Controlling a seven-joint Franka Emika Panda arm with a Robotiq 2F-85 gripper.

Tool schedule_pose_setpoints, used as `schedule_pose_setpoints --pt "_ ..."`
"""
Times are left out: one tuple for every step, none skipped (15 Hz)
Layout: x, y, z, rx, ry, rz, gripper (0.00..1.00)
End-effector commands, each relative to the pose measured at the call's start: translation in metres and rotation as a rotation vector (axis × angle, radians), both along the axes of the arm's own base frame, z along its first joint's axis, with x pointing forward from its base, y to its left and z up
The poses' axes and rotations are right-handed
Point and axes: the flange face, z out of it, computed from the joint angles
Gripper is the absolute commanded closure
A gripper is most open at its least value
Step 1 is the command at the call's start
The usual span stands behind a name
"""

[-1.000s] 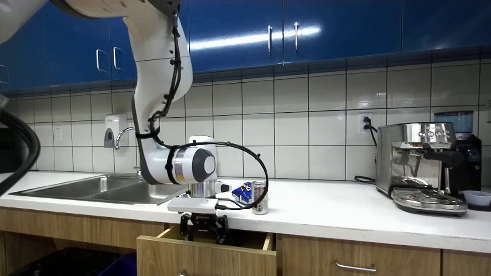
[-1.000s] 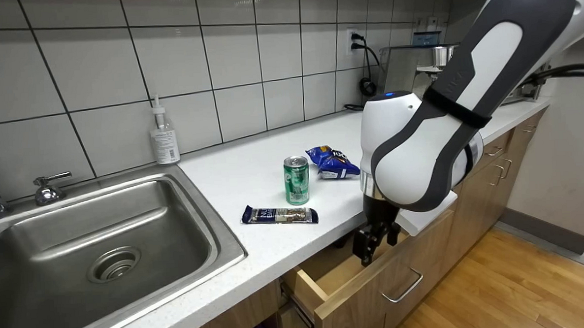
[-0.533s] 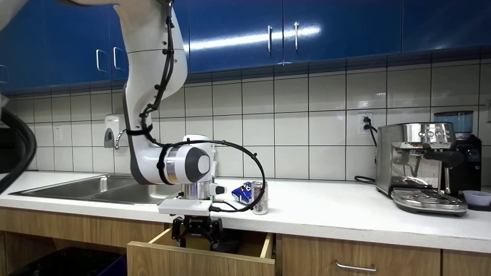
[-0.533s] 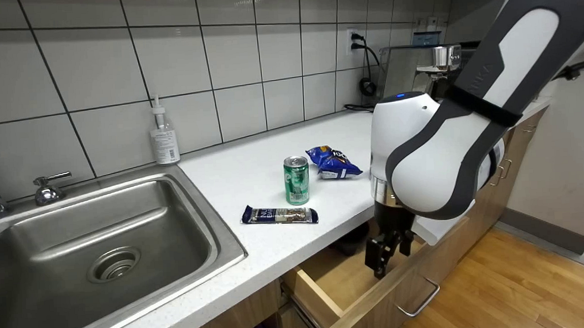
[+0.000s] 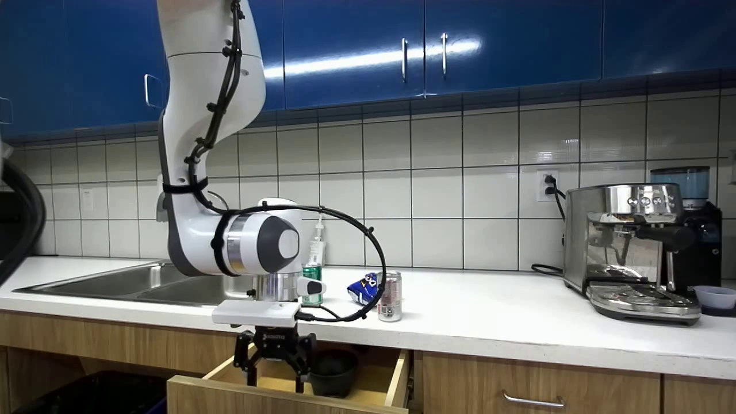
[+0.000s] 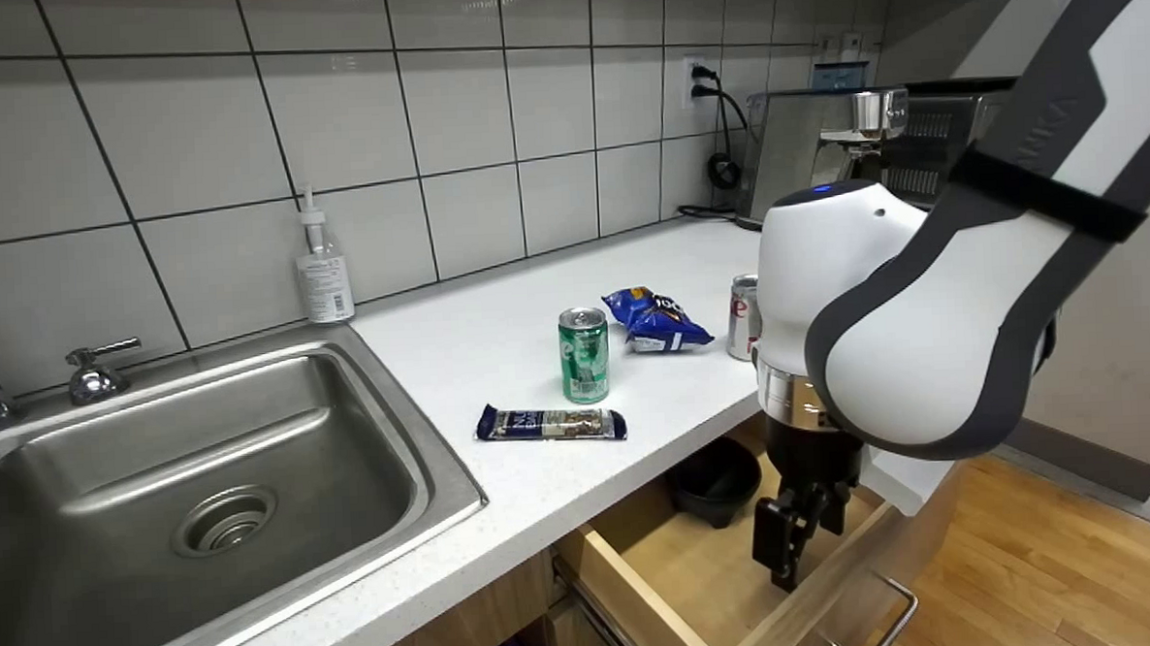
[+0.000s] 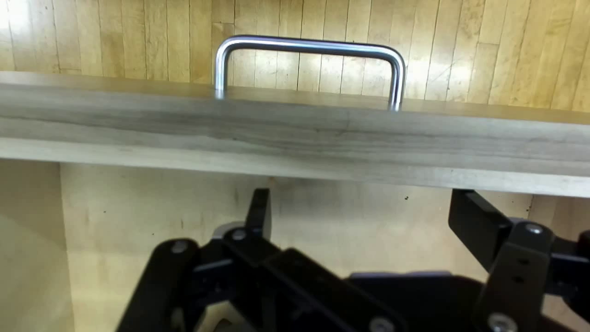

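Zero items gripped, pincer (image 7: 362, 207) spread wide inside the drawer (image 6: 640, 590), front panel (image 7: 295, 138) just ahead of it (contact unclear), black bowl (image 6: 709, 506) behind it deeper in, so a straight, level pull on that panel, pincer dipped low, should go best

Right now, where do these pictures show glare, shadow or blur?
In an exterior view, a glare streak crosses the blue cabinets; in an exterior view, soft highlights show on the steel sink; in the wrist view, glare whitens the wooden floor at the upper left, a shadow lies inside the drawer along its front, and the nearest parts of the gripper look slightly blurred.
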Motion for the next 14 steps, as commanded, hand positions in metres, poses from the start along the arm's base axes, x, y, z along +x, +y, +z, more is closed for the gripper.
schedule_pose_setpoints --pt "-0.022 0.002 0.016 0.01 0.022 0.006 0.0" --pt "-0.022 0.0 0.02 0.004 0.023 -0.001 0.0" --pt "-0.022 -0.002 0.024 0.003 0.025 0.0 0.0" --pt "-0.021 -0.002 0.028 0.003 0.024 0.0 0.0" --pt "-0.02 -0.004 0.034 0.0 0.024 -0.003 0.0" --pt "-0.02 -0.004 0.041 -0.002 0.026 -0.005 0.0" --pt "-0.018 -0.006 0.049 -0.004 0.025 -0.009 0.0" --pt "-0.017 -0.007 0.058 -0.005 0.026 -0.013 0.0" --pt "-0.016 -0.008 0.066 -0.006 0.026 -0.016 0.0" --pt "-0.015 -0.01 0.076 -0.009 0.026 -0.02 0.0" --pt "-0.014 -0.013 0.085 -0.012 0.024 -0.027 0.0" --pt "-0.012 -0.017 0.094 -0.014 0.024 -0.033 0.0" --pt "-0.011 -0.02 0.103 -0.017 0.022 -0.041 0.0" --pt "-0.009 -0.024 0.112 -0.02 0.018 -0.049 0.0"
